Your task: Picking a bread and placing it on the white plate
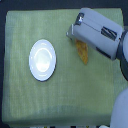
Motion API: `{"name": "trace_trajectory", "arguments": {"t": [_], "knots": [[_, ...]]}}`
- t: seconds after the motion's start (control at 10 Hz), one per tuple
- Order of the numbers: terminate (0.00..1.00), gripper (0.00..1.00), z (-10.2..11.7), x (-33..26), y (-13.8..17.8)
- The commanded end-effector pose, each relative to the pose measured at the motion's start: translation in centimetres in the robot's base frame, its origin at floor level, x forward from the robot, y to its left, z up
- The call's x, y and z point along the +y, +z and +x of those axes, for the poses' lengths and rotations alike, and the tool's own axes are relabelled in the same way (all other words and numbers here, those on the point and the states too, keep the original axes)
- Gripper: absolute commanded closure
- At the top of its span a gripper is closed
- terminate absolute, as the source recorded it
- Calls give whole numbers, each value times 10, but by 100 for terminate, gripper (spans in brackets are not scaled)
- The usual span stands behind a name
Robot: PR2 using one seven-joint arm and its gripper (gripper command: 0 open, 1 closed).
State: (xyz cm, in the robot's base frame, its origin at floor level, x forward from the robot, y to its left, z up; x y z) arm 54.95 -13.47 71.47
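Observation:
The white plate [42,60] lies on the green cloth, left of centre in the exterior view. The bread [82,52], an orange-brown piece, lies on the cloth toward the exterior view's right, well apart from the plate. My gripper [73,34] reaches in from the upper right and hangs over the bread's upper end, hiding that part of it. The grey gripper body covers all but one finger, so I cannot see whether they are open, shut, or touching the bread.
A green woven cloth [30,100] covers the whole table. The robot's pale body [120,110] fills the lower right corner. The arm [107,37] crosses the upper right of the cloth.

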Motion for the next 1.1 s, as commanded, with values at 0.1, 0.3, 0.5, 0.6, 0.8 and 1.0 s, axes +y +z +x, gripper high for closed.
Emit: {"name": "trace_trajectory", "arguments": {"t": [0.1, 0.3, 0.5, 0.6, 0.8, 1.0], "knots": [[0, 100, -11, -13, 3], [0, 100, -7, -11, 6], [0, 100, -4, -10, 6], [0, 100, 0, -11, 8], [0, 100, 2, -11, 10], [0, 100, 4, -16, 11]]}}
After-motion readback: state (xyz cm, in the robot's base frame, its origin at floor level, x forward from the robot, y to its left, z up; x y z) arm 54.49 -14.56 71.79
